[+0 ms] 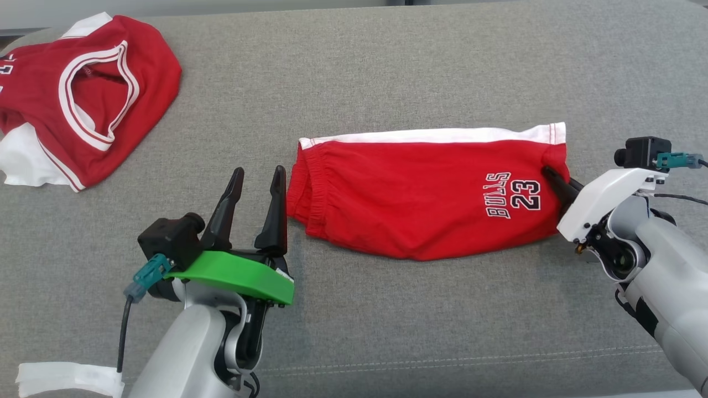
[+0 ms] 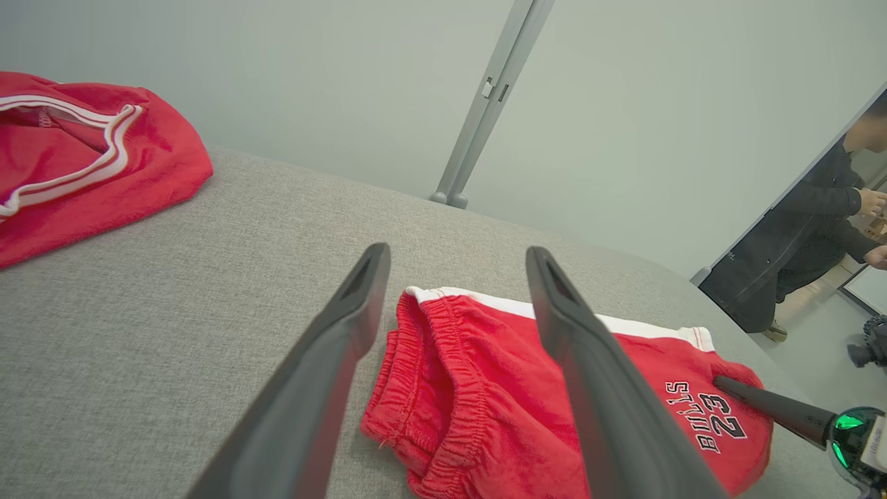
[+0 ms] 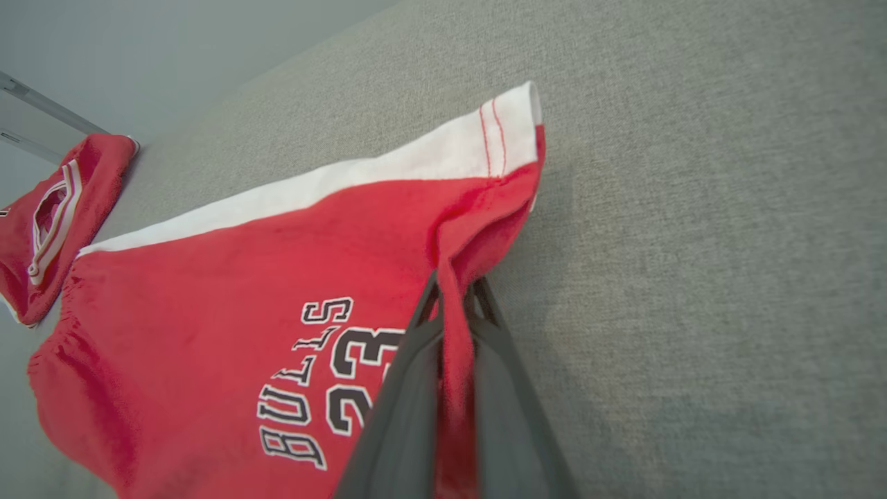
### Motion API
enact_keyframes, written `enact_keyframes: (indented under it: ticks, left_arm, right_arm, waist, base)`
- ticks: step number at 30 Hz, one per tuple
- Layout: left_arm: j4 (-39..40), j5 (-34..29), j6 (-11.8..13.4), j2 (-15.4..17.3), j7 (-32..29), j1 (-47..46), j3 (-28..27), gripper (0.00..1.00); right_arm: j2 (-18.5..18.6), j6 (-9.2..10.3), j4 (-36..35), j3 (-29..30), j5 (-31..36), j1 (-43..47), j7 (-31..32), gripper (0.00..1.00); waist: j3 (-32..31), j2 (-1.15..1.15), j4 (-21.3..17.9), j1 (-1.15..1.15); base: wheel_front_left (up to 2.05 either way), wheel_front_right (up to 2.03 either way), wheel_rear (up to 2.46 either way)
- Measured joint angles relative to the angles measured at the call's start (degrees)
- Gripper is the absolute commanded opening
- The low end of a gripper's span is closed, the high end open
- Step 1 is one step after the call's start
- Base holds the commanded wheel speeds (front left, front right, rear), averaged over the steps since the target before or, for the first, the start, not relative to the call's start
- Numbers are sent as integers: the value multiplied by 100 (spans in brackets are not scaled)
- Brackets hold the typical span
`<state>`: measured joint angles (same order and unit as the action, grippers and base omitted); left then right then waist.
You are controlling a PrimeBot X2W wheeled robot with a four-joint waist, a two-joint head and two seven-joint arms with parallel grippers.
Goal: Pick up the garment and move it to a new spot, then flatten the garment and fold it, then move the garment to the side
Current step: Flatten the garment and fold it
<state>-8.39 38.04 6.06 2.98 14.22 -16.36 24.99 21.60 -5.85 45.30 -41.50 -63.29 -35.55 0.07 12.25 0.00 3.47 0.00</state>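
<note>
Left end effector (image 1: 260, 171), jaws apart, beside red shorts (image 1: 409, 193); right end effector (image 1: 550, 176) tight on their hem.

A pair of shorts (image 1: 420, 193) lies flat across the middle of a padded surface (image 1: 387, 66), with the waistband to the left and the leg hems to the right. The left gripper (image 1: 260, 174) sits just beside the waistband, on its left. The right gripper (image 1: 550, 176) meets the right-hand hem, with cloth between its fingers. A jersey (image 1: 83, 94) lies well apart, at the far left.
</note>
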Motion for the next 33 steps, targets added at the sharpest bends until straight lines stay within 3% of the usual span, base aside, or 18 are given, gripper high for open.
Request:
enact_keyframes:
  ticks: [1, 3, 4, 20, 27, 33]
  left_arm:
    - [3, -5, 0, 5, -5, 0, 10, 100]
    - [24, -46, 0, 20, -4, 1, 43, 100]
    - [49, -64, 0, 30, -4, 1, 76, 100]
    - [14, -187, -1, 194, -3, 249, -5, 100]
    - [-25, -354, 0, 265, 2, 442, -82, 100]
    - [-41, -447, 3, 266, 3, 623, -201, 100]
  right_arm:
    - [-3, 49, 8, 0, 11, -1, -30, 27]
    - [1, 99, 29, 0, 64, -2, -115, 68]
    - [7, 100, 36, -3, 91, -3, -156, 97]
    - [88, 354, -169, -11, 758, -8, -1381, 100]
    - [55, 662, -626, 43, 1233, -14, -1474, 100]
    - [-24, 1006, -1394, 554, 1635, -9, -1470, 100]
  waist:
    - [4, 0, -3, 0]
    - [11, 0, -8, 0]
    - [14, 0, -10, 0]
    - [-191, 0, -281, 0]
    - [-392, 0, -481, 0]
    - [-591, 0, -662, 0]
  base:
    - [0, 0, 0]
    - [0, 0, 0]
    - [0, 0, 0]
    - [0, 0, 0]
    - [0, 0, 0]
    - [0, 0, 0]
